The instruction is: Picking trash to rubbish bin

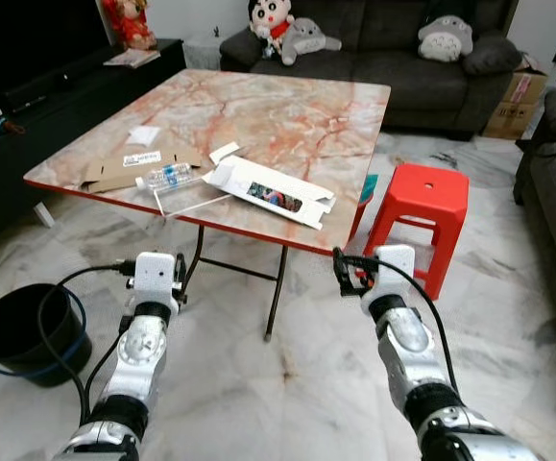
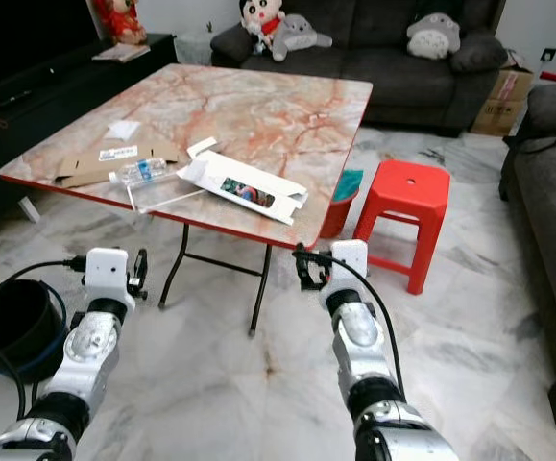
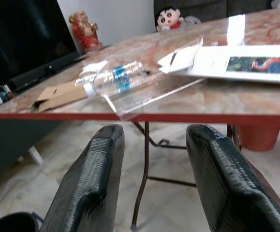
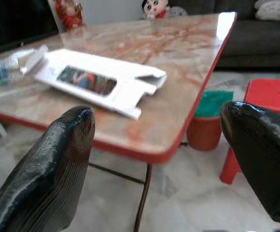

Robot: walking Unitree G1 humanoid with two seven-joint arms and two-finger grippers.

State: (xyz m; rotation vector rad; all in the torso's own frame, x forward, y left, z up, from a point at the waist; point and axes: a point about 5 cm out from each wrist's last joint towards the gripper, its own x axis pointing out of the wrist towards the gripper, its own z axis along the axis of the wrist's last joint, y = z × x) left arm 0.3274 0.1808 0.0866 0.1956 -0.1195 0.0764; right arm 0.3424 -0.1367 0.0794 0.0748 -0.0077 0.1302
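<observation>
Closest in, two shiny silver arms reached forward over a pale, glossy marble floor [image 1: 287, 384]. The left gripper [image 3: 152, 183] had its ribbed black fingers [image 3: 94, 183] spread apart with nothing between them. The right gripper [image 4: 159, 159] had its smooth, rounded fingers [image 4: 57, 164] spread wide, and it held nothing too. Both stayed low, in front of the table edge and not touching it. Down on the floor to the left sat a round black bucket [image 1: 23, 331] with a blue handle. Next came a square folding table [image 1: 287, 115] with a shiny pink marble top, a red rim and thin metal legs. Near its front edge lay the trash: a flat brown cardboard piece [image 1: 124, 171], a clear plastic bottle [image 1: 167, 176] with a blue label lying on its side, and a long white flattened box [image 1: 268, 192] with a picture window. A red plastic stool [image 1: 422, 216] stood just right of the table. Farthest away was a dark gray soft sofa [image 1: 393, 58] with plush toys [image 1: 292, 29] on it.
</observation>
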